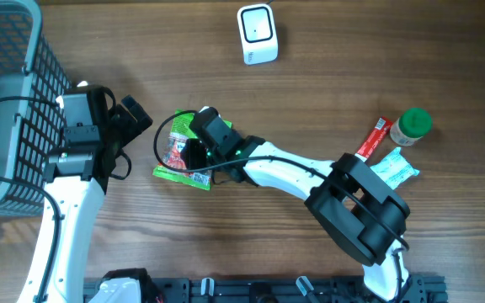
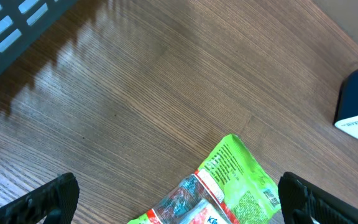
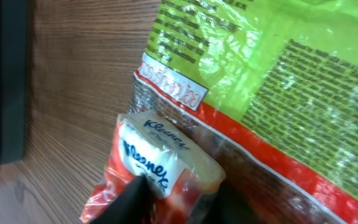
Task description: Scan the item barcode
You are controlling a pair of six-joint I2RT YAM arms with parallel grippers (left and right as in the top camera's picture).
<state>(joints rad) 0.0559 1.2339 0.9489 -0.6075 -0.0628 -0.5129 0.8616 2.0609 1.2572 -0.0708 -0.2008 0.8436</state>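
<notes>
Right tool (image 1: 190, 153) looks clamped on the tissue pack (image 3: 160, 158), though the grip is partly hidden. The pack lies on the green packet (image 3: 278, 81) at bench (image 1: 352, 67) centre-left. Left tool (image 1: 131, 135) stands released nearby. Lift only the pack, leaving the packet down, then present its barcode squarely to the far white scanner (image 1: 257, 34).

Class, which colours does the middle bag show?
The bag is bright green with a red band; clearest in the right wrist view.

One basket (image 1: 7, 101), one scanner (image 1: 257, 34), one jar (image 1: 412, 125), three packets (image 1: 179, 175) (image 1: 377, 135) (image 1: 394, 168) (perhaps four).
</notes>
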